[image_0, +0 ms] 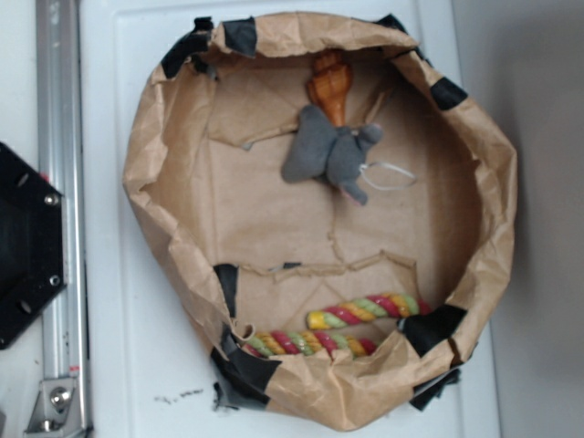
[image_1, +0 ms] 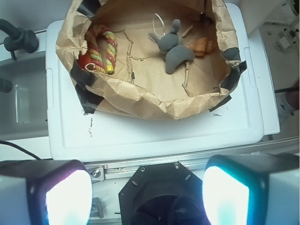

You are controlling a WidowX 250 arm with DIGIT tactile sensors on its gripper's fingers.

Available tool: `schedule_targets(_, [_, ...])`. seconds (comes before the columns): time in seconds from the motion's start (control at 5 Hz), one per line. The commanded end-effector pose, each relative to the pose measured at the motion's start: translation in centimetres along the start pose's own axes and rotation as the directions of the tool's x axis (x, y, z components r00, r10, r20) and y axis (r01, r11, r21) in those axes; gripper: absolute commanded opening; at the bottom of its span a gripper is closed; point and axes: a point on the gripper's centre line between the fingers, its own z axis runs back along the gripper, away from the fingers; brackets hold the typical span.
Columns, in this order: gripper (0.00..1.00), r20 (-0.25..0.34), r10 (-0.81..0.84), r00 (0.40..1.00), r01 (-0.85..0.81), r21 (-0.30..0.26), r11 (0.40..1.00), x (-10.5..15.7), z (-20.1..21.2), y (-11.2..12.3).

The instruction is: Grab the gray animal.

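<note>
One brown paper basin (image_0: pixel 146 164), patched at its rim with black tape, sits on a white board (image_0: pixel 119 365); everything else is placed against it. Inside lie three toys. One gray animal (image_0: pixel 328 153) rests on the paper floor in the basin's half far from the rope, with a thin white string loop (image_0: pixel 391 175) trailing from it. One glossy orange-brown ridged toy (image_0: pixel 329 84) touches the gray animal, partly tucked under it, toward the basin wall. One red-yellow-green twisted rope (image_0: pixel 351 321) lies folded against the opposite wall. The gripper (image_1: pixel 147 194) hangs outside the basin, well apart from it, jaws spread wide with nothing between them.
</note>
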Motion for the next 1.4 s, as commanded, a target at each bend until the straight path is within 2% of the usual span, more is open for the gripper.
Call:
schedule_targets(0.0, [1.0,0.0,0.0,1.0,0.0,0.0,1.0,0.0,0.0,0.0])
schedule_targets(0.2, [1.0,0.047,-0.013,0.999,0.008,0.1,0.995,3.5,-4.0,0.9])
schedule_targets(0.4, [1.0,0.047,0.028,0.999,-0.036,0.192,0.981,7.8,-9.5,1.2])
schedule_targets(0.6, [1.0,0.136,-0.095,0.986,0.061,0.237,0.97,12.6,-14.5,1.1])
schedule_targets(0.8, [1.0,0.135,-0.152,0.979,0.121,0.21,0.97,15.0,-18.7,2.4])
schedule_targets(1.0, [1.0,0.13,-0.22,0.967,0.188,0.225,0.956,16.1,-21.2,3.1])
schedule_targets(1.2, [1.0,0.092,-0.296,0.951,0.271,0.215,0.938,15.7,-22.5,3.7])
